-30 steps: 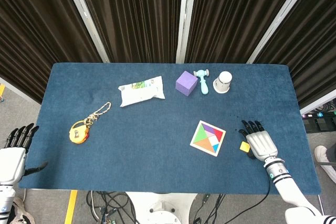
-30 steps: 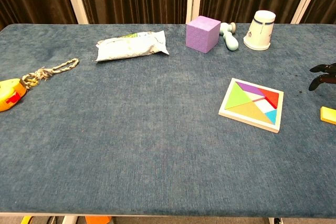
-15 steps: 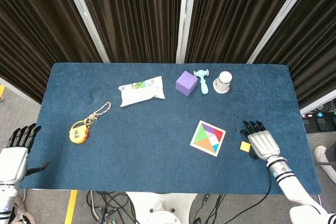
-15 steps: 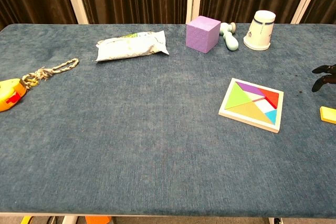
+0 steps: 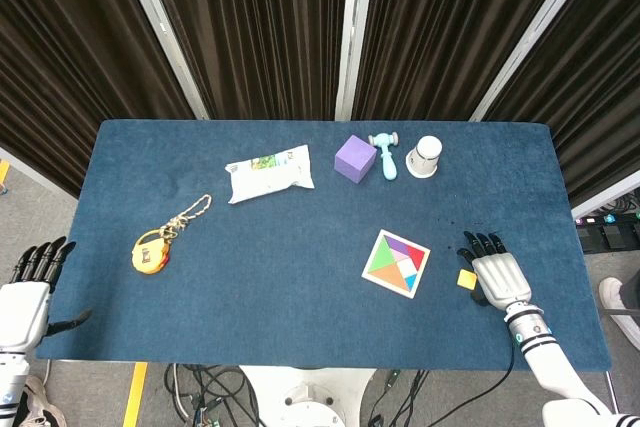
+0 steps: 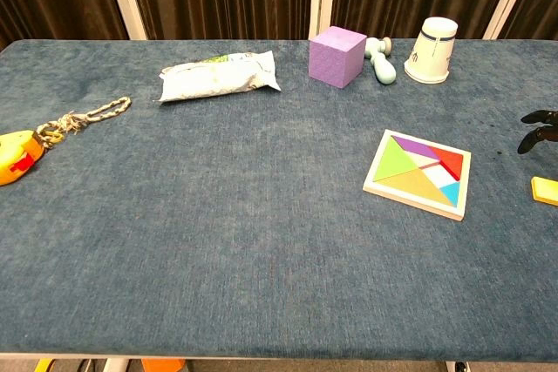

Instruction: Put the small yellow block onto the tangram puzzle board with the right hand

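Observation:
The small yellow block [image 5: 466, 279] lies on the blue table just right of the tangram puzzle board [image 5: 396, 263], a white-framed square of coloured pieces. In the chest view the block [image 6: 545, 190] shows at the right edge, and the board [image 6: 418, 173] sits left of it. My right hand [image 5: 497, 271] lies flat beside the block, on its right side, fingers spread and pointing away from me, holding nothing. Only its dark fingertips [image 6: 536, 129] reach into the chest view. My left hand [image 5: 28, 292] hangs off the table's near left corner, fingers apart and empty.
Along the far side stand a purple cube [image 5: 355, 158], a light-blue toy hammer [image 5: 385, 154] and a white paper cup [image 5: 424, 157]. A white snack bag [image 5: 268, 173] lies left of them. A yellow toy with a rope [image 5: 155, 245] rests near the left edge.
My right hand has drifted slightly right and toward me, away from the yellow block. The block and board have not moved.

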